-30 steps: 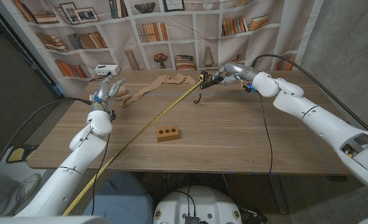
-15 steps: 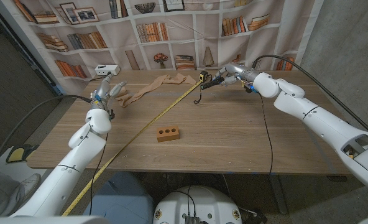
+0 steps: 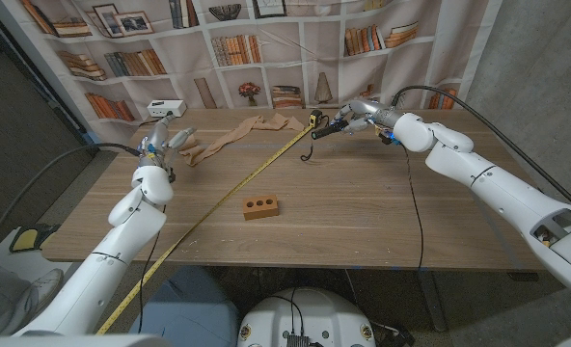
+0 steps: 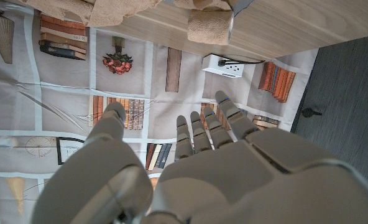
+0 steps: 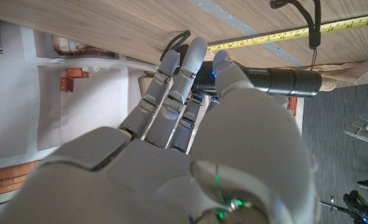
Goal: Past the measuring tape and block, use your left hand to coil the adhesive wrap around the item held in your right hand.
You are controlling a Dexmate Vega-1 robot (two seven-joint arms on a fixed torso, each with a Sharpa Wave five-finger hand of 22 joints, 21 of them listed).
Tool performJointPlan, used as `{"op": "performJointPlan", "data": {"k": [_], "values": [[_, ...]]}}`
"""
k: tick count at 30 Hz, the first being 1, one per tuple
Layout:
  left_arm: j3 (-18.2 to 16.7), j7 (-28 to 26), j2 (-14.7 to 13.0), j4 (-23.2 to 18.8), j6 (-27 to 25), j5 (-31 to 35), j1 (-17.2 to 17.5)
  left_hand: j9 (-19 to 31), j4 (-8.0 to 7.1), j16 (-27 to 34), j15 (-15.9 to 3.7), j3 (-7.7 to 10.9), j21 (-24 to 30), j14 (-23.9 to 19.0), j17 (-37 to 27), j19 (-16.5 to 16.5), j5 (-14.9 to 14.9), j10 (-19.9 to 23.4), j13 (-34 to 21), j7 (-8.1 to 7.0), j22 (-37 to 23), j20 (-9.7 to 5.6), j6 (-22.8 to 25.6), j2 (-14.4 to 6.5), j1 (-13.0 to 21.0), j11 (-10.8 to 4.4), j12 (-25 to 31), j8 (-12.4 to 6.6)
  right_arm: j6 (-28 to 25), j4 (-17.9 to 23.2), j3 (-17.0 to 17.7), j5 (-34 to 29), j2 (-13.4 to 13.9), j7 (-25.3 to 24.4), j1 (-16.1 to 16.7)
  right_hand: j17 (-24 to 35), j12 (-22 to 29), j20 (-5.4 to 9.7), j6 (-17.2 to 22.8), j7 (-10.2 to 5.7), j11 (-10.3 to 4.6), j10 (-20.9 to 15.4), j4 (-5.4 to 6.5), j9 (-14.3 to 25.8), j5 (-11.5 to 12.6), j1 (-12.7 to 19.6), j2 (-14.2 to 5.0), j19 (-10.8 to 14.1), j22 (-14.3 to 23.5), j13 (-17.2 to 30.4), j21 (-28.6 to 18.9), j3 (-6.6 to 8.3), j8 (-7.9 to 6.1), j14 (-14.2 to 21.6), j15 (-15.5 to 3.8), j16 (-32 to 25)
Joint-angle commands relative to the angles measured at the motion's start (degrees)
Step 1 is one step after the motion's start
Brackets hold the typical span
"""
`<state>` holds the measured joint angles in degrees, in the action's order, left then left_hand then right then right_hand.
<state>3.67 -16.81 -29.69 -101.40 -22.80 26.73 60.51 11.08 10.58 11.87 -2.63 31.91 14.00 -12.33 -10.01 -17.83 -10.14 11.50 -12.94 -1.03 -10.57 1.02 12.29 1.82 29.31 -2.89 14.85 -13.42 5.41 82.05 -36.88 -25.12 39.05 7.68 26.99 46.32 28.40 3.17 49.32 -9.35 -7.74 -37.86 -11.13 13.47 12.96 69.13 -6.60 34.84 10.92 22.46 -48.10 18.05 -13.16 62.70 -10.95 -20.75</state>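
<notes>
Right hand (image 3: 355, 114) is up at the far side of the table (image 3: 363, 207), arm stretched long from the near right corner, fingers curled around a dark cylinder (image 5: 282, 81) — call it the tool. In the right wrist view the fingers (image 5: 183, 71) wrap over its near end while the barrel sticks out sideways past the thumb. A black hooked cord (image 3: 308, 150) dangles off the tool down to the wood, right beside the tape (image 3: 230, 194).

Left hand (image 3: 163, 136) now: raised above the far left part of the table, arm reaching up from the near left corner, fingers spread and holding nothing. In the left wrist view the fingers (image 4: 202, 127) fan out apart, palm facing the camera, with the bookshelf backdrop (image 4: 66, 99) beyond them.

The wrap (image 3: 235, 135), a tan strip, lies loose on the table between the two hands, nearer the left hand but apart from it; its rolled end (image 4: 209, 26) shows in the left wrist view.

The tape runs diagonally from the far middle to the near left edge. The block (image 3: 260, 206) sits mid-table, just right of the tape.
</notes>
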Motion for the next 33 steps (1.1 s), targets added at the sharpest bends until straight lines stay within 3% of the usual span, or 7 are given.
{"op": "performJointPlan", "data": {"k": [1, 18, 26, 33], "values": [[0.3, 1.5, -0.5, -1.0, -3.4, 3.8, -0.4, 0.3, -0.05, 0.2, -0.15, -0.37, 0.2, -1.0, -0.3, -0.6, 0.2, 1.0, -0.2, 0.01, -0.2, 0.19, -0.1, 0.4, 1.1, -0.58, 0.4, -0.04, -0.3, 0.9, 0.3, 0.1, 0.5, -0.2, 0.6, 0.2, 3.9, 3.59, 4.6, 3.90, -1.43, -16.9, 1.94, 0.2, 0.0, 0.0, -0.85, -0.2, 0.1, 5.3, -0.4, 2.24, -0.24, 0.1, -2.59, 0.1], [-0.8, 3.2, -1.6, -2.0, -5.1, 7.2, -0.2, 0.6, -0.85, 0.4, -0.27, -1.34, -0.4, -2.3, -0.5, 0.2, 0.2, 2.9, -0.7, -0.51, -0.3, 0.42, 1.6, 1.1, 2.0, -0.47, 1.1, -0.52, -1.1, 3.1, 1.0, 0.2, 1.6, -0.3, 1.5, 0.4, 3.5, 3.67, 4.7, 3.94, -1.38, -16.9, 2.00, 0.2, -0.1, -0.1, -0.81, -0.4, 0.0, 5.3, -1.1, 2.30, -0.20, 0.3, -2.56, 0.6], [-1.0, 4.5, -1.8, -1.0, -4.9, 7.4, -0.7, 0.7, -1.58, 0.5, 0.29, -2.18, -0.3, -2.8, -0.6, -0.2, 0.3, 3.2, -0.9, 0.40, -0.3, 0.24, 2.5, 1.2, 1.4, 0.27, 1.3, -0.70, -1.0, 3.5, 0.9, 0.1, 1.6, -0.3, 1.7, 0.5, 3.5, 3.70, 4.7, 3.87, -1.31, -16.9, 1.99, 0.2, -0.1, -0.1, -0.75, -0.6, 0.0, 5.4, -1.4, 2.30, -0.15, 0.4, -2.57, 0.8], [-0.2, 5.8, -2.5, -0.1, -5.6, 8.5, -1.6, 0.8, -1.90, 0.5, 0.45, -2.64, -0.3, -3.2, -0.7, -0.6, 0.3, 3.8, -1.1, 0.33, -0.3, 0.21, 3.0, 1.1, 1.2, 0.32, 1.5, -0.79, -1.6, 4.4, 1.0, 0.1, 2.0, -0.3, 2.1, 0.6, 3.4, 3.72, 4.7, 3.88, -1.39, -17.1, 1.94, 0.3, -0.1, -0.1, -0.74, -0.7, 0.0, 5.4, -1.6, 2.36, -0.12, 0.4, -2.59, 0.9]]}}
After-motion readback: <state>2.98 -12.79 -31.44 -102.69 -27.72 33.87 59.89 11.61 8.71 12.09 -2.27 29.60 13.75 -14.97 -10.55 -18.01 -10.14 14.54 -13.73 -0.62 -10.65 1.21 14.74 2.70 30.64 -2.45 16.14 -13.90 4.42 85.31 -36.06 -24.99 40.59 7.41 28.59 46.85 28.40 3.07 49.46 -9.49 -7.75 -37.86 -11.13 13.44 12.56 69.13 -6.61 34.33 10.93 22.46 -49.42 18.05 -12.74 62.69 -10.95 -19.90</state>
